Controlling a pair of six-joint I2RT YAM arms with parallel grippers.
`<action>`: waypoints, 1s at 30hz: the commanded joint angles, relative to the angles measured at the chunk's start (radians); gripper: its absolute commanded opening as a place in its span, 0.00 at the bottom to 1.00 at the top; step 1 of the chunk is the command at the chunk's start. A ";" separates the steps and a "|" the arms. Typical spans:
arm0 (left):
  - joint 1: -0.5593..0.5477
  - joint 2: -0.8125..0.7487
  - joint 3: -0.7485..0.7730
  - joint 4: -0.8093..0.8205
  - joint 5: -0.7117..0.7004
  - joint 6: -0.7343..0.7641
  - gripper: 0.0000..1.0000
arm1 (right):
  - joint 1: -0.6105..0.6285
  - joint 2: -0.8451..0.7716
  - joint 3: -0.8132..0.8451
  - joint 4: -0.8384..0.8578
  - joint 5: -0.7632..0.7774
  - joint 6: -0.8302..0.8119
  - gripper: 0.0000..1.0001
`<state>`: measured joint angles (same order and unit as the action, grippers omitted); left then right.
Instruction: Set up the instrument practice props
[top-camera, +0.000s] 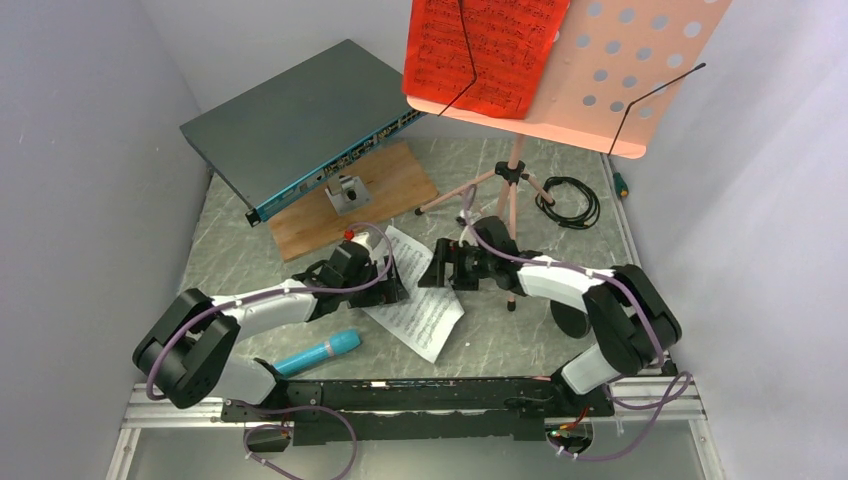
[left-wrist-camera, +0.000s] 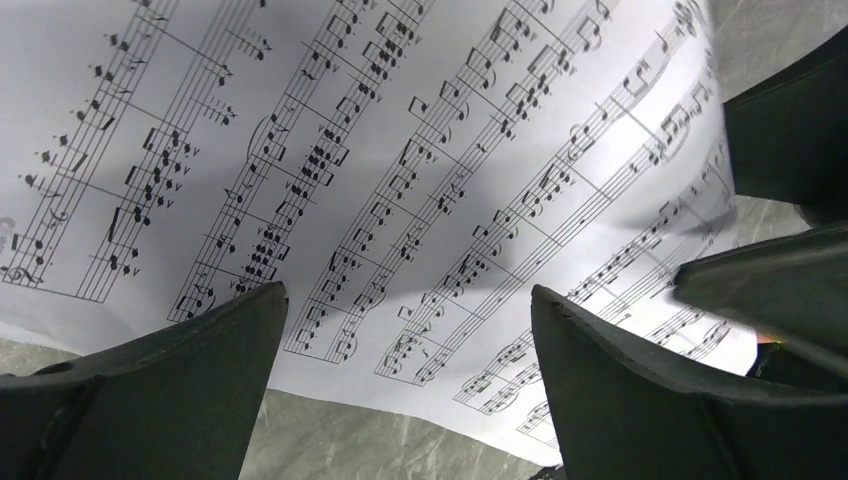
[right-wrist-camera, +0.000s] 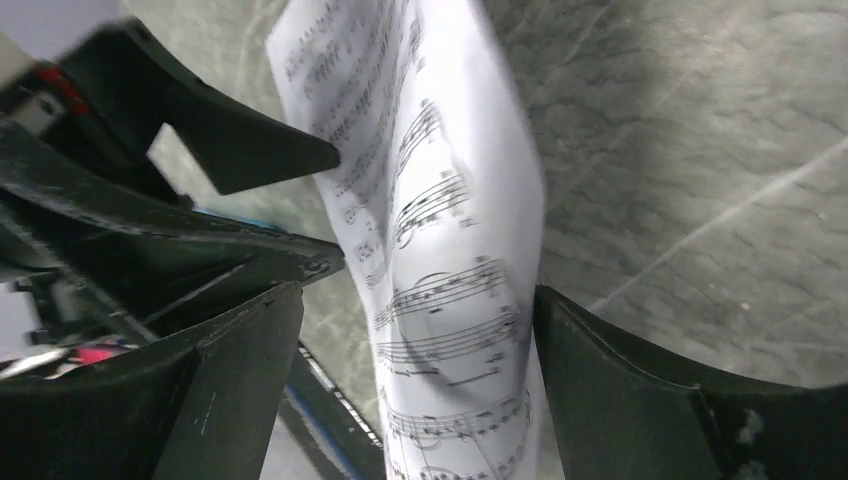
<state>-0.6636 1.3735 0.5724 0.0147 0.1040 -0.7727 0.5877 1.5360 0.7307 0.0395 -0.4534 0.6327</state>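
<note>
A white sheet-music page (top-camera: 425, 320) lies on the marble table between my two arms, its right edge curled up off the surface. My left gripper (top-camera: 392, 285) hangs open low over the page (left-wrist-camera: 400, 150), nothing between its fingers (left-wrist-camera: 200, 390). My right gripper (top-camera: 432, 272) faces it from the right, jaws open on either side of the raised page edge (right-wrist-camera: 440, 200). The salmon-pink music stand (top-camera: 620, 70) stands at the back right with a red page (top-camera: 485, 50) on its desk. The cyan microphone (top-camera: 318, 352) lies near the left arm's base.
A dark grey network switch (top-camera: 300, 120) rests at the back left, partly on a wooden board (top-camera: 385, 195). A coiled black cable (top-camera: 570, 202) lies right of the stand's tripod legs (top-camera: 510, 190). A black round base (top-camera: 572, 318) shows behind the right arm.
</note>
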 joint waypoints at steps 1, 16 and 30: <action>-0.001 -0.040 -0.026 -0.054 -0.042 0.003 0.99 | -0.072 -0.060 -0.077 0.180 -0.174 0.188 0.88; -0.001 -0.037 -0.072 -0.022 -0.033 0.008 0.98 | -0.006 -0.149 -0.104 0.344 -0.223 0.116 0.83; -0.001 -0.059 -0.105 -0.022 -0.030 0.019 0.98 | -0.055 -0.065 0.010 0.135 -0.185 -0.090 0.85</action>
<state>-0.6636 1.3037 0.4988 0.0479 0.0776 -0.7689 0.5541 1.4189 0.6548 0.2039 -0.6151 0.6186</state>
